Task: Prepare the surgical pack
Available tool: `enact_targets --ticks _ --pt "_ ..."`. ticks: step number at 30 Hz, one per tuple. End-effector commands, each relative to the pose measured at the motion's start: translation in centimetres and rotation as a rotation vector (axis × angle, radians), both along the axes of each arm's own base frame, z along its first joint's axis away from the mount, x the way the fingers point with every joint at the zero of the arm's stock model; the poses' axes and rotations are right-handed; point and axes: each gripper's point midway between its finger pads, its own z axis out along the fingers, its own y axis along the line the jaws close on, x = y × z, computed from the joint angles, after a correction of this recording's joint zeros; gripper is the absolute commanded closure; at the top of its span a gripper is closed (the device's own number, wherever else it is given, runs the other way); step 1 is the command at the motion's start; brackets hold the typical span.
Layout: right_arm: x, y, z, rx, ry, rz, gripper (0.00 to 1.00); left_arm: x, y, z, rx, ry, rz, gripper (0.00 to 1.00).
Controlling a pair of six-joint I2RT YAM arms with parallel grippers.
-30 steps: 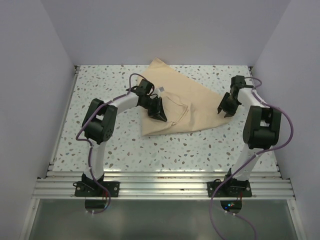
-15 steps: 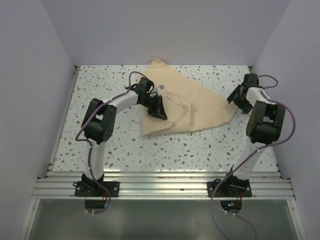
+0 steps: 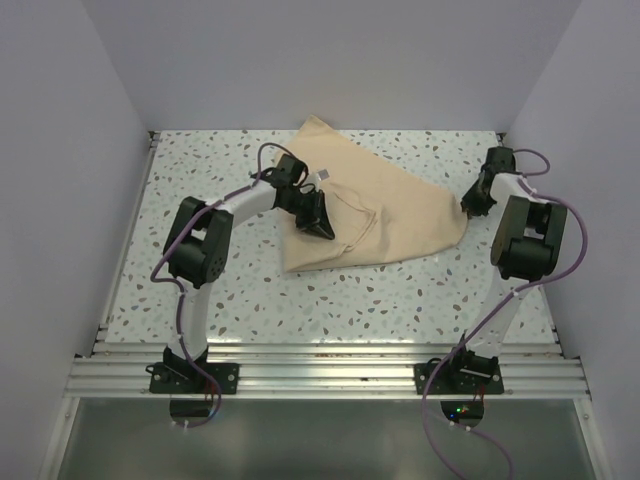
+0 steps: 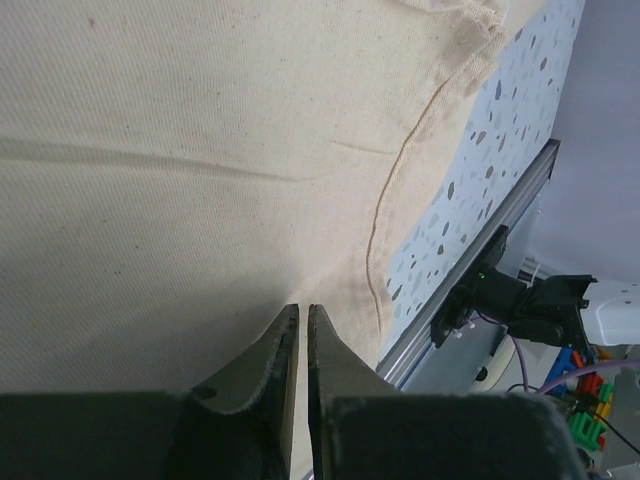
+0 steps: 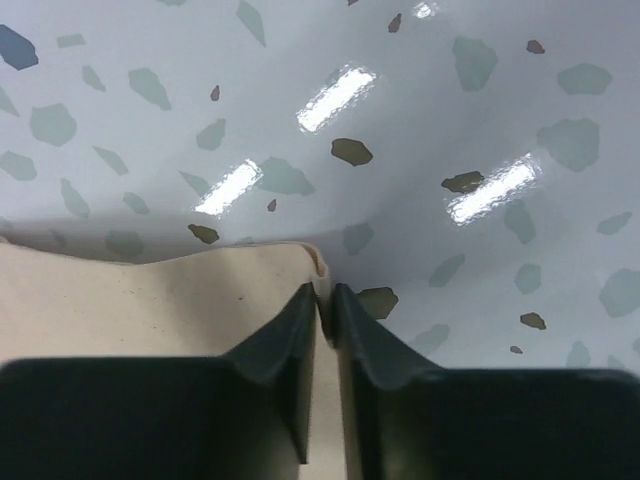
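Speckled white tabletop is seen enclosed by plain walls, with a metal rail along the near edge. The tan wrap sheet is laid flat on the tabletop at centre-back. It is folded into a rough triangle: one point at the back, a blunt folded edge at front-left, and a long corner stretched to the right. No other pack contents are seen; only cloth is exposed.

The left arm is reached inward over the sheet's left part, and the right arm is bent toward the sheet's right corner.

The left end effector is held just above the folded layer. In the left wrist view its jaws are drawn almost together with only a thin slit between them, tips just above the cloth. Whether fabric is pinched cannot be told.

The right end effector is clamped on the sheet's far-right corner. In the right wrist view the cloth edge is caught between the fingertips, just above the tabletop.

A curved seam line is seen on the sheet. A small white tag-like bit is seen beside the left wrist, too small to identify.
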Motion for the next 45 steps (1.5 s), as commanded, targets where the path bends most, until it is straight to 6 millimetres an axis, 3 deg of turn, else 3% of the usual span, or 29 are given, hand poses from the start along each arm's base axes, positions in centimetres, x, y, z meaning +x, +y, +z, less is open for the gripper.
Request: enact_targets --ticks 1,3,4,6,10,13,18,19,20,24,26,29,30,31,33,34,35,37,39,45 --pt "1.3 1.0 1.7 0.049 -0.066 0.028 0.89 1.8 -0.3 2.1 -0.05 -0.042 0.012 0.89" --pt "1.3 1.5 2.5 0.067 -0.086 0.016 0.95 2.1 -0.5 2.3 -0.056 -0.047 0.011 0.89" --pt "1.4 2.4 3.7 0.097 -0.115 0.039 0.99 2.5 -0.8 3.1 -0.079 -0.057 0.005 0.89" --pt "1.5 3.9 5.1 0.102 -0.129 0.065 1.0 3.0 -1.6 4.0 -0.12 -0.063 0.0 0.88" --pt "2.7 7.6 10.5 0.104 -0.222 0.15 1.0 3.4 -2.2 3.6 -0.138 -0.046 0.001 0.88" --pt "3.3 11.5 15.4 0.109 -0.308 0.24 1.0 3.2 -2.0 2.3 -0.124 -0.029 0.009 0.89" --pt "2.9 20.1 22.7 0.153 -0.426 0.411 1.0 2.8 -1.6 0.6 -0.097 -0.01 0.021 0.89" --pt "2.7 21.6 23.4 0.164 -0.437 0.444 1.0 2.9 -1.6 0.5 -0.092 -0.012 0.024 0.89" --pt "2.1 24.6 24.2 0.179 -0.448 0.504 1.0 2.9 -1.5 0.5 -0.09 -0.014 0.027 0.89" --pt "0.5 31.1 27.4 0.247 -0.508 0.628 1.0 3.4 -1.3 0.6 -0.064 -0.04 0.053 0.9" --pt "-0.3 33.5 27.7 0.264 -0.512 0.678 1.0 3.5 -0.8 1.3 -0.041 -0.054 0.069 0.91" --pt "-0.8 35.3 28.0 0.251 -0.511 0.745 1.0 3.6 0.8 2.6 0.025 -0.1 0.105 0.89" --pt "-0.8 35.5 28.3 0.253 -0.514 0.76 1.0 4.1 1.9 3.0 0.049 -0.121 0.134 0.89" --pt "-1.0 36.2 27.9 0.268 -0.503 0.786 1.0 4.1 2.6 4.8 0.044 -0.162 0.149 0.88" --pt "-1.4 36.9 27.8 0.285 -0.495 0.822 1.0 4.1 5.5 4.7 0.076 -0.155 0.207 0.86" --pt "-1.8 37.6 27.8 0.306 -0.492 0.853 1.0 4.0 6.6 6.1 0.07 -0.184 0.231 0.85" --pt "-2.0 38.0 27.4 0.309 -0.489 0.874 1.0 3.4 8.0 5.1 0.094 -0.166 0.256 0.84" --pt "-2.7 39.2 27.2 0.333 -0.492 0.918 1.0 3.6 10.9 5.5 0.12 -0.183 0.312 0.82" --pt "-3.3 40.3 26.7 0.36 -0.488 0.955 1.0 3.0 13.1 3.6 0.174 -0.154 0.354 0.82" --pt "-5.1 45.7 27.0 0.445 -0.498 1.081 1.0 2.0 13.9 0.1 0.196 -0.081 0.374 0.83"
